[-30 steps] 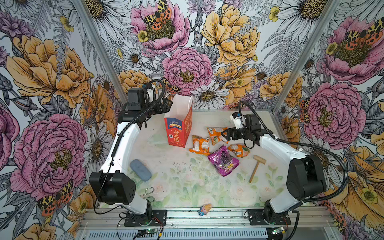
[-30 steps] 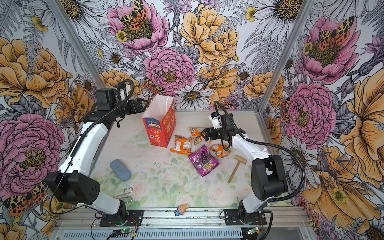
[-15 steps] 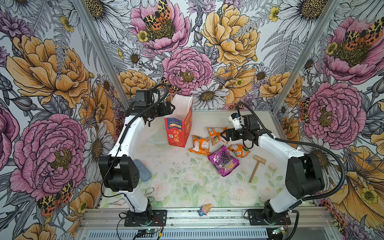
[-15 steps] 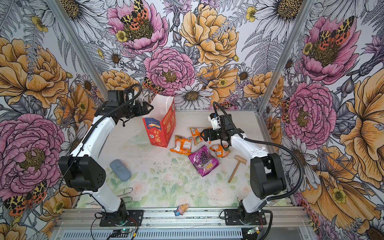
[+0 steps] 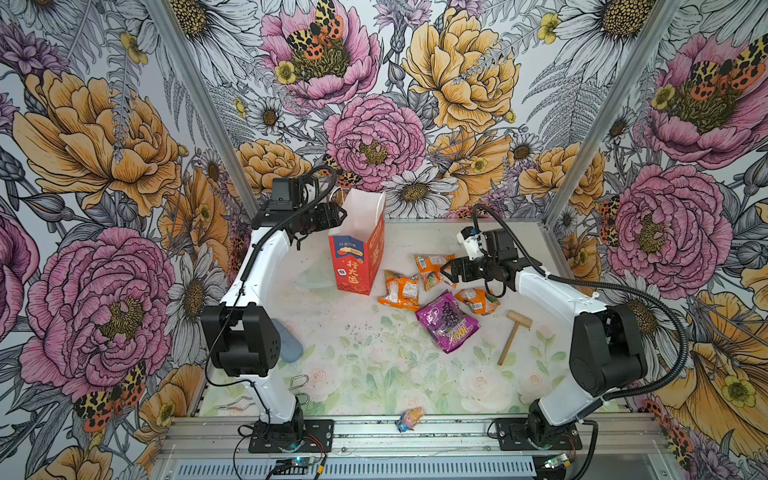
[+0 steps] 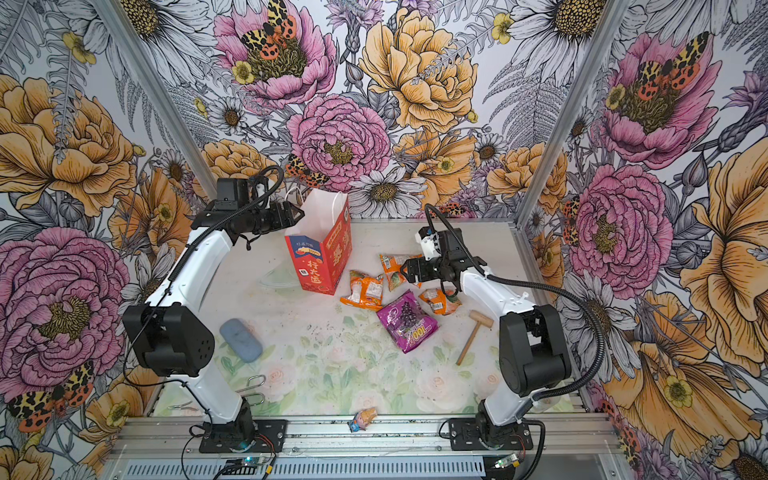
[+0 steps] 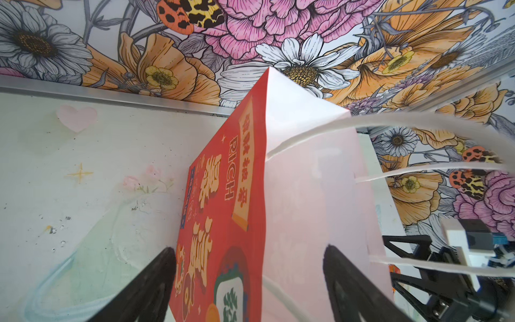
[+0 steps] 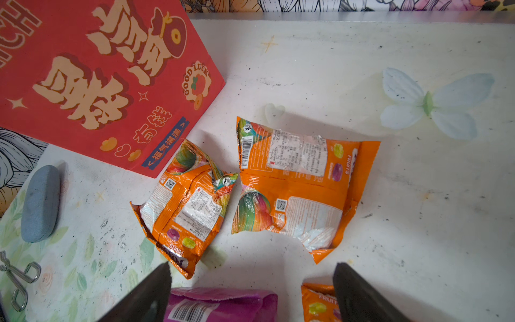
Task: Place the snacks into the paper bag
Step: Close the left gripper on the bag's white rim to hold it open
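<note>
Red paper bag point(image 5: 357, 257) stands open; three orange packets point(image 5: 400, 291), one purple packet point(image 5: 446, 322) lie beside.

Colour findings: the paper bag point(image 5: 356, 272) is showing red faces with gold characters, a blue panel on its narrow side and a white interior. The orange packets point(image 8: 301, 181) are carrying white printed panels and rainbow-striped motifs. The purple packet point(image 5: 446, 322) is displaying dark grapes and a yellow "100". The mallet point(image 5: 513, 338) is presenting pale wood. The oval case point(image 6: 240, 340) is reading grey-blue. The table point(image 5: 374, 374) is showing off-white with faded green leaves and pink roses.
</note>
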You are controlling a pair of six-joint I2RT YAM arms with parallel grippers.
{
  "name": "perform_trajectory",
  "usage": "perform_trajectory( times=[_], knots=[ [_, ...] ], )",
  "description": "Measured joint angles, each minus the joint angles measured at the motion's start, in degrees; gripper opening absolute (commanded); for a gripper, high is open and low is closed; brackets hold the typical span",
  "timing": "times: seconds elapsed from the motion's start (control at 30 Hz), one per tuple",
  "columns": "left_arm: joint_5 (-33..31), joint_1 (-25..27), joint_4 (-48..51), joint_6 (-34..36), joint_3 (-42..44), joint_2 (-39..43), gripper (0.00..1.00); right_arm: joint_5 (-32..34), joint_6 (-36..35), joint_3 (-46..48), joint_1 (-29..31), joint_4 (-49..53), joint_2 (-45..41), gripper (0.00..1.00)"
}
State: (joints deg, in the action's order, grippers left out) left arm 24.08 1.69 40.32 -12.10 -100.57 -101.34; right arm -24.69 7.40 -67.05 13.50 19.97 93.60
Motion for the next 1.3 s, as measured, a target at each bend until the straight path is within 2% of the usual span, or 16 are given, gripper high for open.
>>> perform_trajectory(
  times=[0.43,0.67,0.9,1.13,1.3],
  knots=[
    [0.1,-0.1,0.2,-1.0,-0.6,-1.2,0.59,0.0,0.0,0.0,0.0,0.0,0.0,0.93],
    [0.8,-0.1,0.2,-1.5,-0.8,-1.3,0.46,0.0,0.0,-0.1,0.0,0.0,0.0,0.93],
    [1.1,-0.1,0.2,-1.6,-0.8,-1.6,0.41,0.0,0.0,-0.2,0.0,0.1,0.0,0.93],
    [1.9,-0.4,0.2,-2.8,-0.8,-1.6,0.29,0.0,0.0,-0.3,0.1,0.2,0.0,0.93],
    [2.7,-0.9,0.2,-3.2,-0.9,-1.6,0.27,0.0,0.0,-0.3,0.4,0.2,0.1,0.93]
  ],
)
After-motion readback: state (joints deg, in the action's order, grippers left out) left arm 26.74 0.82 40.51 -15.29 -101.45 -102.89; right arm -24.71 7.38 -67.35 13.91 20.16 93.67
